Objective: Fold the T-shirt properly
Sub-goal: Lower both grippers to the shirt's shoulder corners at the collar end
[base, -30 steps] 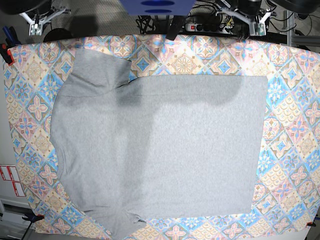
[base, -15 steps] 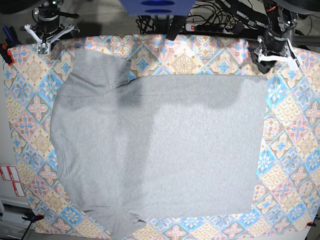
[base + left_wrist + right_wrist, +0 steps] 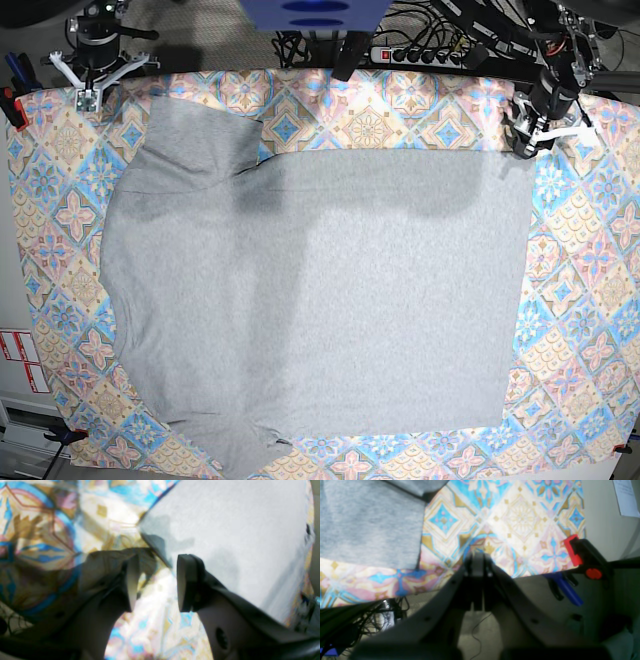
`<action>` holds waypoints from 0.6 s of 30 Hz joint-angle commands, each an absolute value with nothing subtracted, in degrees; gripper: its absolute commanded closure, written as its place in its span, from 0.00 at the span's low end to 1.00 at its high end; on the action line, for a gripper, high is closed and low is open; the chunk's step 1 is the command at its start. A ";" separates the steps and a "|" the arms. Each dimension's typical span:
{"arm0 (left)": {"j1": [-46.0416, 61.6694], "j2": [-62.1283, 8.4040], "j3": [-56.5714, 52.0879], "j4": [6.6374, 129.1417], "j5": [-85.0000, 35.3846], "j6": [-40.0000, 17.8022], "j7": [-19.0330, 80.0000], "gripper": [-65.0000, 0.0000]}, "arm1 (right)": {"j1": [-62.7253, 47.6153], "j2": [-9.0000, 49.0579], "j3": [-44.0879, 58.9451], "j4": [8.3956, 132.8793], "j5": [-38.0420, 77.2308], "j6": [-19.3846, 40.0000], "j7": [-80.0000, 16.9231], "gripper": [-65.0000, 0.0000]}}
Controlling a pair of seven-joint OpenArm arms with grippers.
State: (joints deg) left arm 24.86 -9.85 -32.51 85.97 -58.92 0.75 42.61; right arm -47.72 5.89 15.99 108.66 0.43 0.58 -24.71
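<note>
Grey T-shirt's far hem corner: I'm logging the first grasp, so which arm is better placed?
Left. Its tool is open right at the light heather-grey knit T-shirt hem corner; the right tool is shut over the tile-patterned cloth, beside the sleeve.

A tile-patterned cloth (image 3: 590,330) in pastel blue, pink and cream covers the whole table, its lozenge and flower motifs showing all round the border. At the cloth's far left corner a red-and-black clamp (image 3: 582,555) grips the edge, with a blue-handled clamp (image 3: 563,588) just beside it below the edge, and a white power strip (image 3: 420,52) with a tangle of black cables (image 3: 300,45) lies beyond the cloth's far edge. Off the cloth's left side, near its near corner, sit white labels with red print (image 3: 20,360), and small clamps pinch the near corners (image 3: 65,436).
</note>
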 commanded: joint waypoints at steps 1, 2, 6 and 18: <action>24.22 -10.42 -32.84 85.14 -59.65 0.22 42.33 0.61 | -48.22 6.46 16.31 109.49 0.48 0.13 -23.52 1.00; 23.43 -10.42 -32.84 83.56 -59.65 0.22 42.33 0.61 | -48.22 6.46 16.31 109.49 0.48 0.13 -23.52 1.00; 21.93 -10.42 -32.84 80.04 -59.65 0.22 42.33 0.61 | -48.22 6.46 16.31 109.49 0.48 0.13 -23.52 1.00; 17.19 -9.19 -32.57 77.23 -59.56 0.13 45.41 0.65 | -48.22 6.46 16.22 109.41 0.48 0.13 -23.52 1.00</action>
